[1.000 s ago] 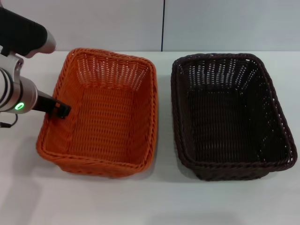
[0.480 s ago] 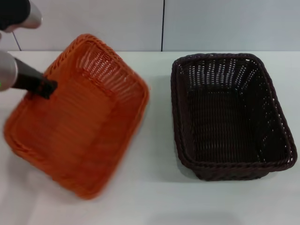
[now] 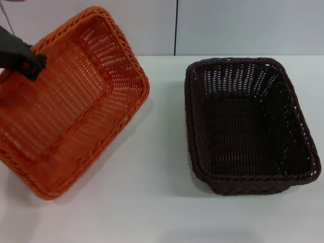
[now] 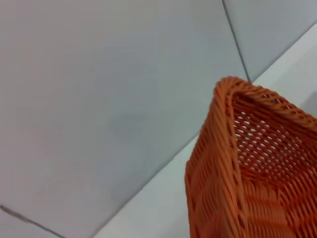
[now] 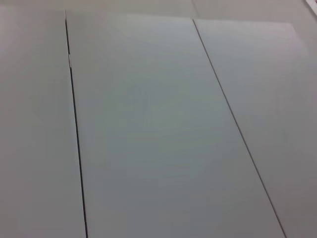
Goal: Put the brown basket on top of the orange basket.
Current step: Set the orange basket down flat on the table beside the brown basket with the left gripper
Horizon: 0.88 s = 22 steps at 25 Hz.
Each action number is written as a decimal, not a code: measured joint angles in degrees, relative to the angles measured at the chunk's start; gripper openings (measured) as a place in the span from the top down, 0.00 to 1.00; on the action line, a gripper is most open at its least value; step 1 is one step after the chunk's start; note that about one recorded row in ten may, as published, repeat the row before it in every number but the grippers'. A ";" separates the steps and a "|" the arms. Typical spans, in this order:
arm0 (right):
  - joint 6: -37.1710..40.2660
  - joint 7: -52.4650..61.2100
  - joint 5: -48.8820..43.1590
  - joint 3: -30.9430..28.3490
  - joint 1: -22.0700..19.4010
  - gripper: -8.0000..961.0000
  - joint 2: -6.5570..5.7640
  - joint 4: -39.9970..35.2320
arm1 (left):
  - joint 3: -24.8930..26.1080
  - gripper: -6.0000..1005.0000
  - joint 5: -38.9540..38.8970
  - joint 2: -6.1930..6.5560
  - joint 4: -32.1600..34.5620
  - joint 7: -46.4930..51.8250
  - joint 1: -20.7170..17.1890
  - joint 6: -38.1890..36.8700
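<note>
The orange basket [image 3: 71, 101] is lifted and tilted at the left of the head view, its opening turned toward me. My left gripper [image 3: 31, 65] is shut on its left rim and holds it up. The basket's corner also shows in the left wrist view [image 4: 247, 163]. The brown basket [image 3: 248, 124] sits flat and upright on the white table [image 3: 162, 202] at the right, empty. My right gripper is out of view; the right wrist view shows only wall panels.
A grey panelled wall [image 3: 228, 25] stands behind the table. White table surface lies between the two baskets and in front of them.
My left gripper has lifted the orange basket off the table, moving it up and to the left and tilting it. The brown basket has not moved.
</note>
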State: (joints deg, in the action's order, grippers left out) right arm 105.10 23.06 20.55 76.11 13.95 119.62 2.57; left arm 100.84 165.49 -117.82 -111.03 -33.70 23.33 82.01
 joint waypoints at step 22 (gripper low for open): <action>0.79 1.11 -0.36 0.41 -0.45 0.23 0.09 -0.02 | -1.49 0.83 -5.09 -0.17 -1.95 -32.05 5.53 11.72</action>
State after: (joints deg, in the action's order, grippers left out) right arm 105.89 24.17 20.19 76.53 13.50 119.71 2.55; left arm 99.35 160.39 -117.99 -112.98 -65.75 28.86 93.72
